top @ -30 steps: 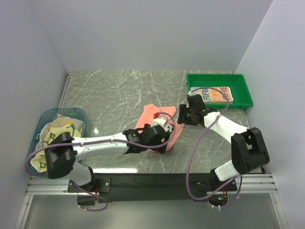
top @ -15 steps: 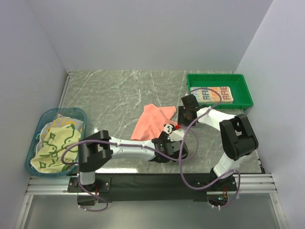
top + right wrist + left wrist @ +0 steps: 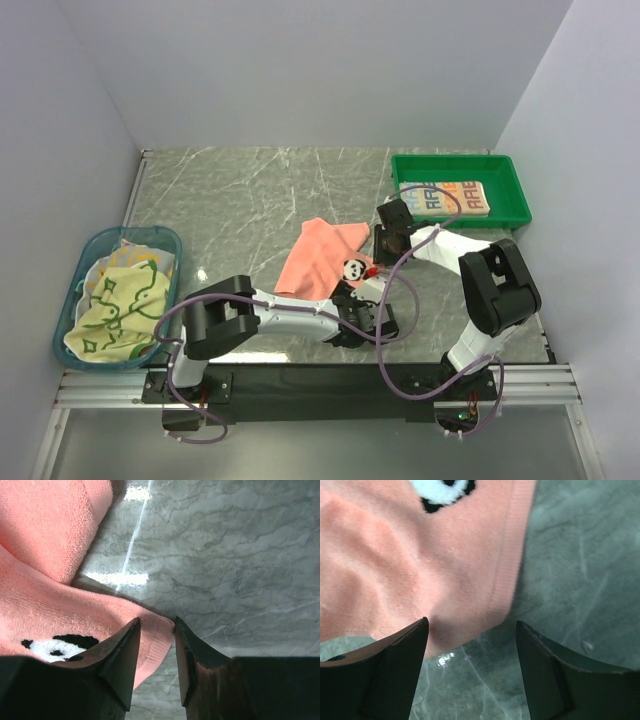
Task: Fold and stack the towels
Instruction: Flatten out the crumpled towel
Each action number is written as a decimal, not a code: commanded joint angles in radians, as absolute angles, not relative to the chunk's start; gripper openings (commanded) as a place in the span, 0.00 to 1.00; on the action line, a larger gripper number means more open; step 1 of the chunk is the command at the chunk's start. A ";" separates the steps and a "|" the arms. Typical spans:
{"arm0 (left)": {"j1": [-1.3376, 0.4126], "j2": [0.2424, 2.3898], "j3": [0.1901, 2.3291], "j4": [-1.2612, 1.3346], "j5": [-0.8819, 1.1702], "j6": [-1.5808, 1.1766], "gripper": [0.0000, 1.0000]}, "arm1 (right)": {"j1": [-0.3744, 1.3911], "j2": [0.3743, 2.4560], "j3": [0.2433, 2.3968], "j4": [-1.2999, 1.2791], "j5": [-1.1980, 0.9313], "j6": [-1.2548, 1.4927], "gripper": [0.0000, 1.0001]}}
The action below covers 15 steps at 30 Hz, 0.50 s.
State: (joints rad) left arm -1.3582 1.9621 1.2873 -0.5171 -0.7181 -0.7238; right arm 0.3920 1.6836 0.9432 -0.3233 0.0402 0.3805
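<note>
A: So, from above, where's the pink towel point(image 3: 318, 250)?
B: Middle of the table point(image 3: 250, 190), right gripper point(image 3: 384, 242) at its right edge.
A: Left gripper point(image 3: 471, 626)?
B: Wide open, near hem just ahead (nothing held).
A: Right wrist?
B: Narrow, closing around the panda corner.

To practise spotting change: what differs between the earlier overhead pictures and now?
The left gripper came down at the pink towel's near edge, and its jaws are now open over the hem. The towel lies as before, its panda emblem uncovered. The right gripper stayed by the towel's right corner. The basket and tray are unchanged.
</note>
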 commanded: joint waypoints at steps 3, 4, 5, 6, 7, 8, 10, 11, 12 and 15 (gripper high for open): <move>-1.362 2.000 1.319 -0.610 -0.845 -0.811 0.70 | 0.403 1.666 0.927 -0.336 0.009 0.400 0.33; -1.356 2.009 1.322 -0.617 -0.863 -0.819 0.68 | 0.405 1.666 0.925 -0.336 0.003 0.402 0.33; -1.353 2.013 1.324 -0.623 -0.867 -0.828 0.65 | 0.403 1.663 0.920 -0.336 0.003 0.403 0.31; -1.347 2.016 1.321 -0.626 -0.870 -0.833 0.63 | 0.403 1.660 0.919 -0.336 0.003 0.405 0.27; -1.335 2.017 1.315 -0.624 -0.873 -0.839 0.62 | 0.405 1.657 0.916 -0.334 0.005 0.406 0.25; -1.325 2.016 1.301 -0.620 -0.865 -0.844 0.59 | 0.403 1.651 0.913 -0.333 0.003 0.408 0.22; -1.304 2.002 1.279 -0.588 -0.848 -0.839 0.49 | 0.403 1.644 0.908 -0.328 0.003 0.410 0.15; -1.299 1.994 1.258 -0.575 -0.839 -0.833 0.39 | 0.403 1.638 0.908 -0.328 -0.020 0.411 0.10; -1.296 1.988 1.247 -0.565 -0.835 -0.831 0.33 | 0.405 1.637 0.907 -0.325 -0.021 0.413 0.03; -1.284 1.965 1.235 -0.578 -0.847 -0.839 0.07 | 0.403 1.615 0.905 -0.324 -0.026 0.416 0.00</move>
State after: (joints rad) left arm -1.2961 1.9942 1.2598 -0.5598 -0.8417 -0.8223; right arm 0.3950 1.6650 0.9199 -0.3222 -0.0086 0.4065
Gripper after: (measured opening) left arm 0.105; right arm 0.011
